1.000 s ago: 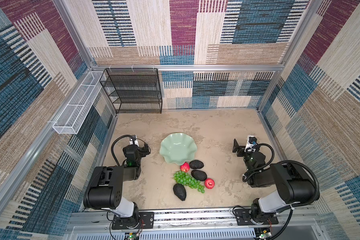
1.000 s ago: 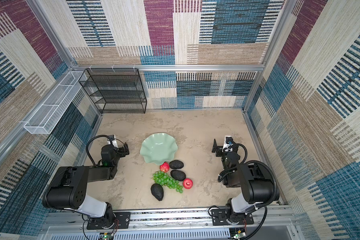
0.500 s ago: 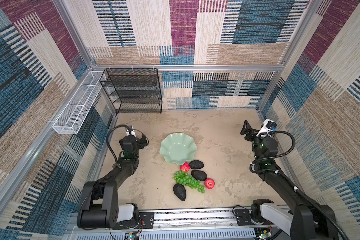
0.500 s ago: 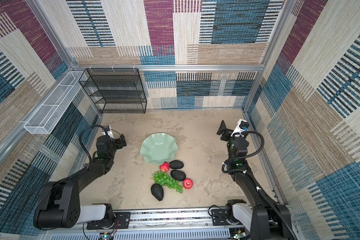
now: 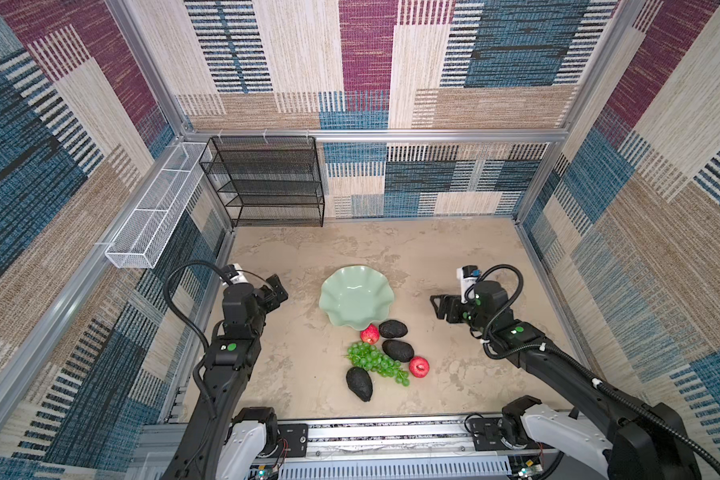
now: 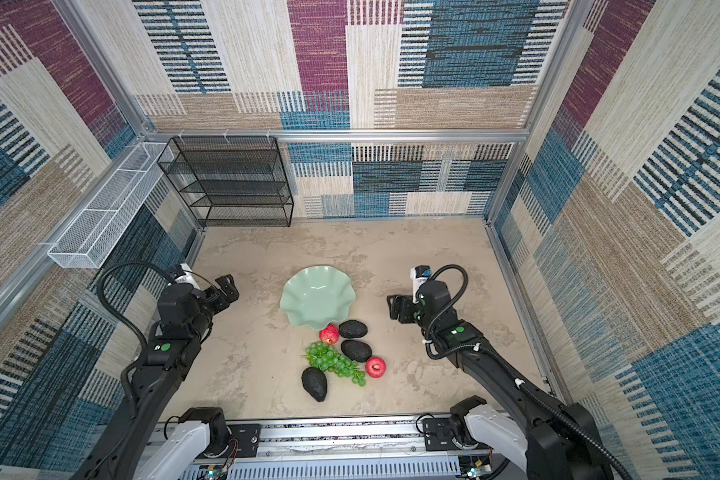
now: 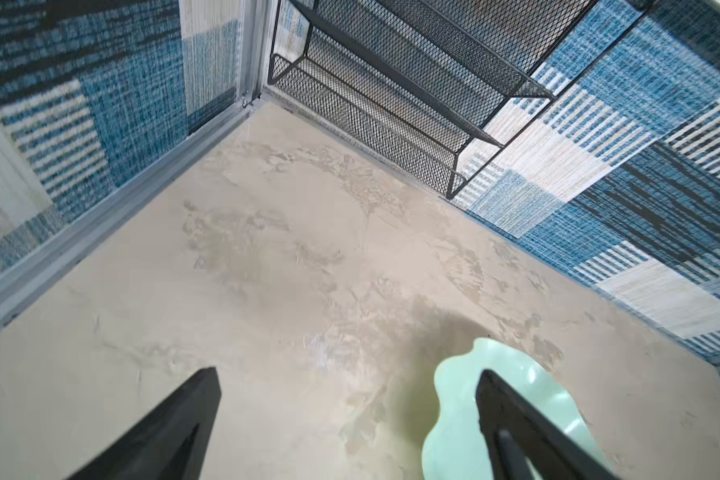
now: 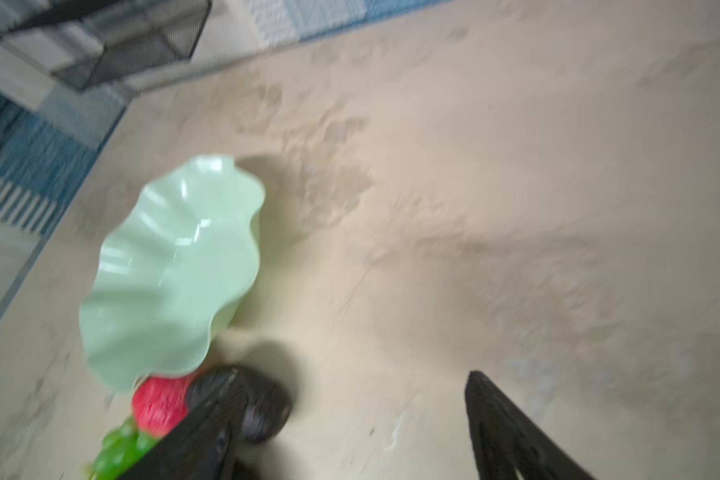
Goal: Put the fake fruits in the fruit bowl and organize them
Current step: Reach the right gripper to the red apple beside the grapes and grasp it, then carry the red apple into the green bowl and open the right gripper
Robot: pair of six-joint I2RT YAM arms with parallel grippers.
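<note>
Presently the left pincer (image 5: 278, 288) and right pincer (image 5: 436, 307) flank the fruit bowl (image 5: 356, 301), each spread open and gripping nothing. On the desk (image 5: 433, 257), just in front of the bowl, lie 2 apples (image 5: 419, 367), 3 avocados (image 5: 398, 350) and the grapes (image 5: 377, 363), clustered together.

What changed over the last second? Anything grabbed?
The right gripper swung out toward the back, then in toward the bowl. The left gripper kept roughly its spot left of the bowl while its arm unfolded. Nothing grabbed; both open. Apples, avocados, grapes and bowl unmoved.
</note>
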